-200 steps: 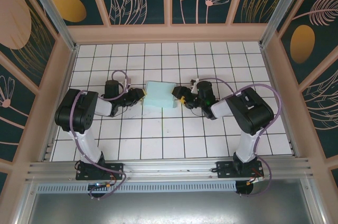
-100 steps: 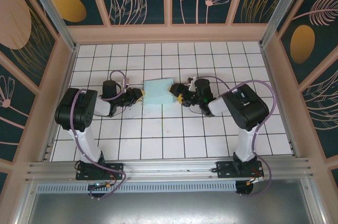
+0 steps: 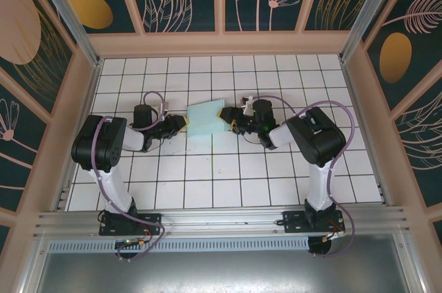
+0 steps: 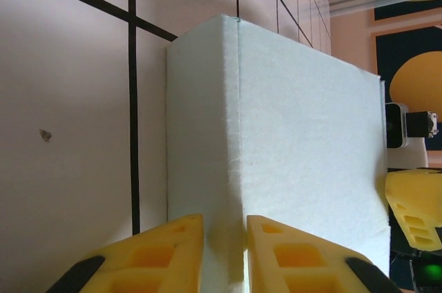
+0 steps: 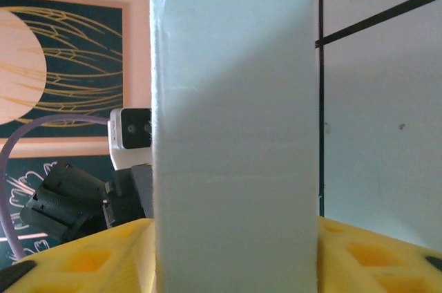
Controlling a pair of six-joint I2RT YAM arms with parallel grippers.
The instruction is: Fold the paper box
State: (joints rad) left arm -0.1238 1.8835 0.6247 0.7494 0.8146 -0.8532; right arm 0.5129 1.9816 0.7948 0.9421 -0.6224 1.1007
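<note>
Paper box (image 3: 204, 120) is seen from above as a pale teal, matte card shape lying mid-table between the two grippers, its outline turned slightly askew to the grid of the white tiled table (image 3: 207, 175). In the left wrist view the paper box (image 4: 304, 155) shows a soft, faintly fibrous surface and one crisp folded edge, to either side of which two flat faces fall away. That edge runs down into the slim gap between the ribbed yellow fingers of the left gripper (image 4: 224, 238), whose jaws are drawn narrow but are not pinched on the card there. From above, the left gripper (image 3: 183, 124) is met at the box's left side and the right gripper (image 3: 224, 119) at its right side. In the right wrist view the box (image 5: 235, 134) is presented as an upright, smooth rectangular end face, shaded slightly along its left margin. It is bracketed by the broad yellow fingers (image 5: 90, 258) of the right gripper (image 5: 235, 238), whose jaws are set fairly wide and are pressed against both sides of the box. Dark grout lines are seen crossing the glossy tiles beside it.
</note>
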